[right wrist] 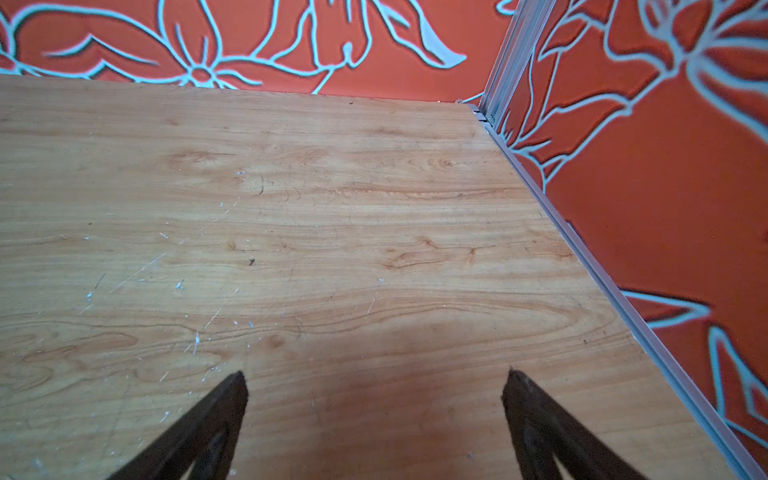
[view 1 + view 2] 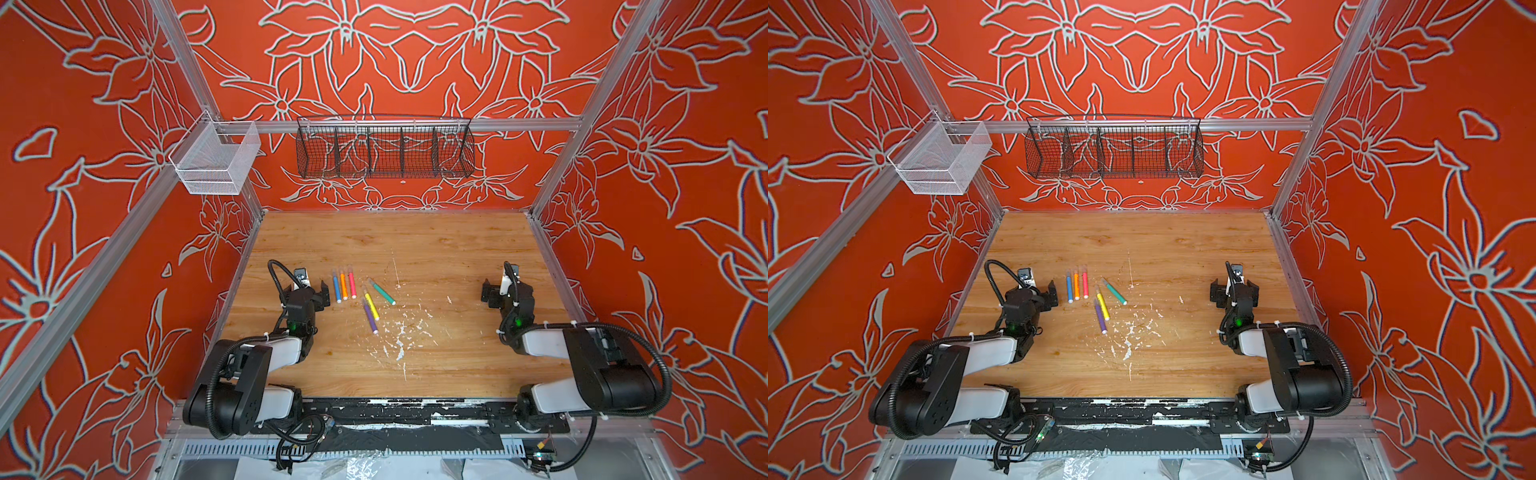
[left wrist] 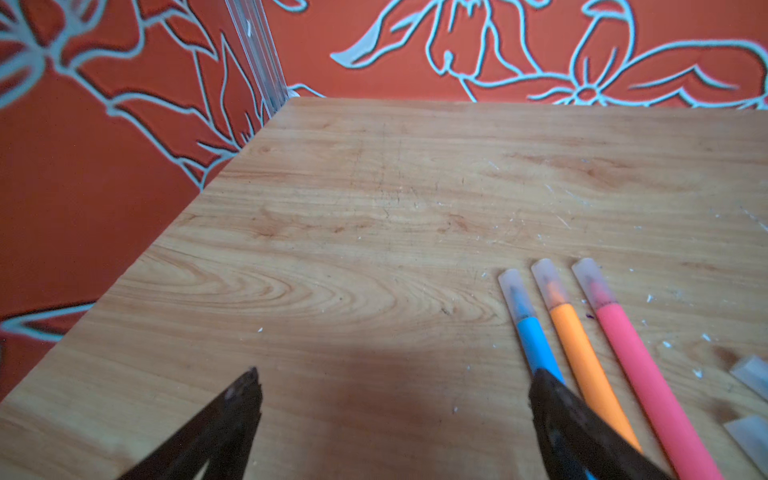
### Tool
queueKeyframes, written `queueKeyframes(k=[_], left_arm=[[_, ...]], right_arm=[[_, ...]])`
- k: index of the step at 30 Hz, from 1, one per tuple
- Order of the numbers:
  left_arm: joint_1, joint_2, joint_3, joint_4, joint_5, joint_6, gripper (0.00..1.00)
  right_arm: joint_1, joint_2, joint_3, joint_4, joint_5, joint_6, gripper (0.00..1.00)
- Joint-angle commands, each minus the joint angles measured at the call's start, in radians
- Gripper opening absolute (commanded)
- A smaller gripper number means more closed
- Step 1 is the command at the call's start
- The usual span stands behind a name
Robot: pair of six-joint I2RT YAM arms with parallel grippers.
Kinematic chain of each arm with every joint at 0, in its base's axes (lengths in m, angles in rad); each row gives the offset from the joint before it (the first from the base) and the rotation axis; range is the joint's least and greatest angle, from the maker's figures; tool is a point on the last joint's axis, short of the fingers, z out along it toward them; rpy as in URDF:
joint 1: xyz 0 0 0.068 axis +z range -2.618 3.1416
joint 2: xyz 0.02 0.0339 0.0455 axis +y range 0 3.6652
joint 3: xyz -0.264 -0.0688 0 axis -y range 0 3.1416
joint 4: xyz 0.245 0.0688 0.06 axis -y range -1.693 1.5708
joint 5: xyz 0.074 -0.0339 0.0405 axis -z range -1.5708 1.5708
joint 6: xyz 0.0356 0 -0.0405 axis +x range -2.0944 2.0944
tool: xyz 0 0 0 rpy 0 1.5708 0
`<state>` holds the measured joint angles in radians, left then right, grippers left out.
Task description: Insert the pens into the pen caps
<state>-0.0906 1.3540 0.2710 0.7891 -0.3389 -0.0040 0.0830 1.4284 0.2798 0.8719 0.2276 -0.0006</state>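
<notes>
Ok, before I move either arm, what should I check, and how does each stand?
1. left gripper open, empty: ok.
2. right gripper open, empty: ok.
3. blue pen, orange pen, pink pen each in a translucent cap: ok.
4. green pen, yellow pen, purple pen capped: pale ends in both top views; seating cannot tell.
5. left gripper clear of blue pen: gap in both top views: ok.
6. loose caps among white flecks on the table: cannot tell.

orange pen point(image 3: 582, 349), pink pen point(image 3: 648, 374), floral red wall point(image 2: 395, 62)
</notes>
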Motion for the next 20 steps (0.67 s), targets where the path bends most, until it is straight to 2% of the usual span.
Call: queueKeyframes(k=[1,18,20], left_arm=[[0.009,0.007,0.025,-0.045,0.028,-0.01,0.97],[0.055,0.016,0.059,-0.104,0.087,-0.037,0.97],[0.055,0.015,0.058,-0.1,0.086,-0.036,0.97]], right_arm=[[-0.002,0.004,0.015,0.014,0.01,0.002,0.97],[-0.002,0.004,0.015,0.015,0.011,0.001,0.97],[-0.001,-0.012,-0.025,0.068,-0.046,-0.022,0.97]])
